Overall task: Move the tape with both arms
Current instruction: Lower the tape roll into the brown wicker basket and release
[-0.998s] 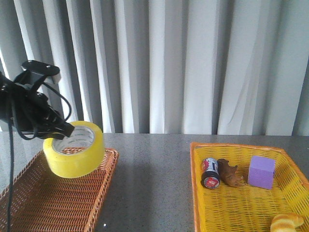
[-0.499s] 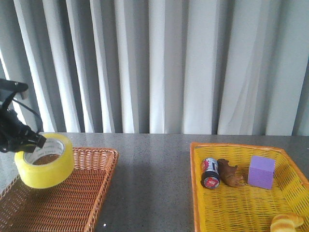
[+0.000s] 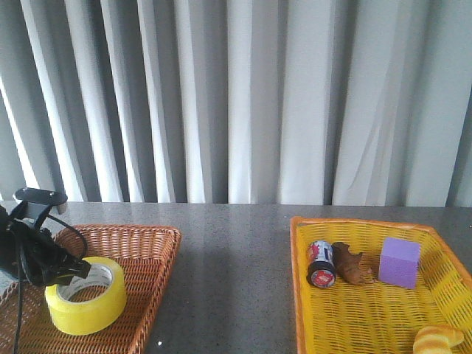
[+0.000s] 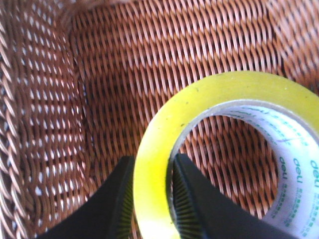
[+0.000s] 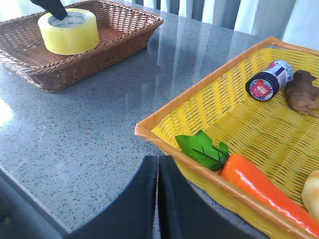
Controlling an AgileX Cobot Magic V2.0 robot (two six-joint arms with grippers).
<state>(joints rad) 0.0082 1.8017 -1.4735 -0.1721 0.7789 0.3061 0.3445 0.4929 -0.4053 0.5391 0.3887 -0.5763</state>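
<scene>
Tape: the yellow roll (image 3: 85, 304) sits inside the brown wicker basket (image 3: 151, 251) on the counter (image 3: 228, 258).
Left gripper (image 4: 152, 199): jaws pinch the roll's wall, one finger inside the core, one outside.
Right gripper (image 5: 158, 199): jaws pressed together, empty, beside the yellow basket (image 5: 199, 107).

Pale grey pleated curtains (image 3: 295, 103) hang behind a speckled grey tabletop (image 3: 228, 265), daylight glowing through.
</scene>
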